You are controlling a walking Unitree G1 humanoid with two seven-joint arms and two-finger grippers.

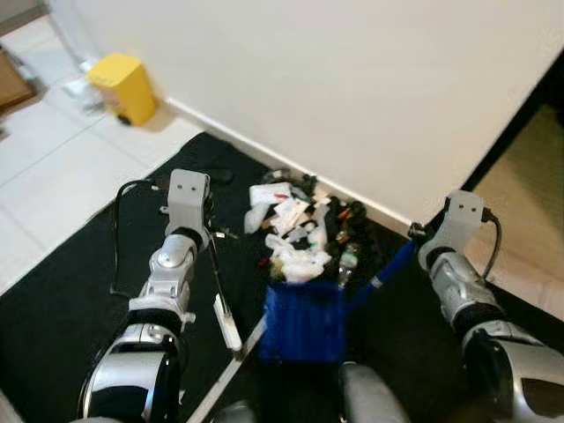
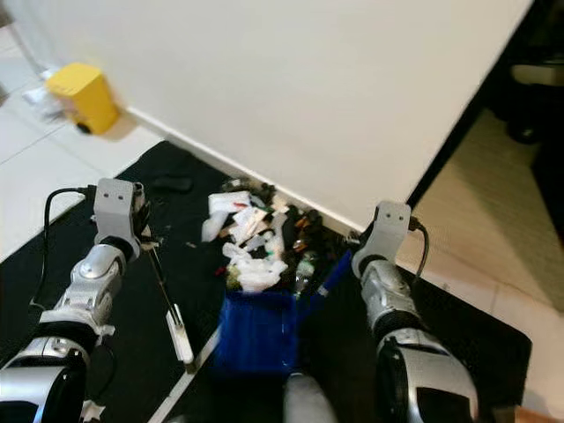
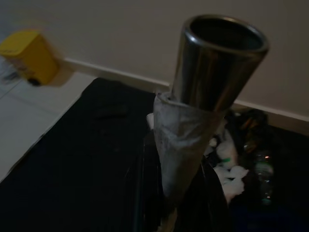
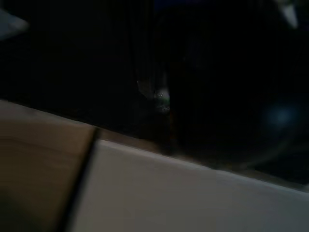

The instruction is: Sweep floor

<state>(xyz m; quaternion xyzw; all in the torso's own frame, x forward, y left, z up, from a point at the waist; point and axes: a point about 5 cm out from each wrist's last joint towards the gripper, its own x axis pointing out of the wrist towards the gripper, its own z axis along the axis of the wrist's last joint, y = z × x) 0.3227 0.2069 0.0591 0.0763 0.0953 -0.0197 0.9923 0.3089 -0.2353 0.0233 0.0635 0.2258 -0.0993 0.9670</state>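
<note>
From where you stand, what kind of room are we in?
Probably a room or hallway in a home: white floor tiles, a plain wall with a baseboard, a black mat with a litter pile, and a small yellow bin.

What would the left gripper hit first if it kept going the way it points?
Likely the wall; the left gripper points past the broom handle it holds. Depth is unclear.

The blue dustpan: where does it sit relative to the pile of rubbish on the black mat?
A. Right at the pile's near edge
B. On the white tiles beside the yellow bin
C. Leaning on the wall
A: the blue dustpan lies on the black mat, its mouth against the rubbish pile.
</note>
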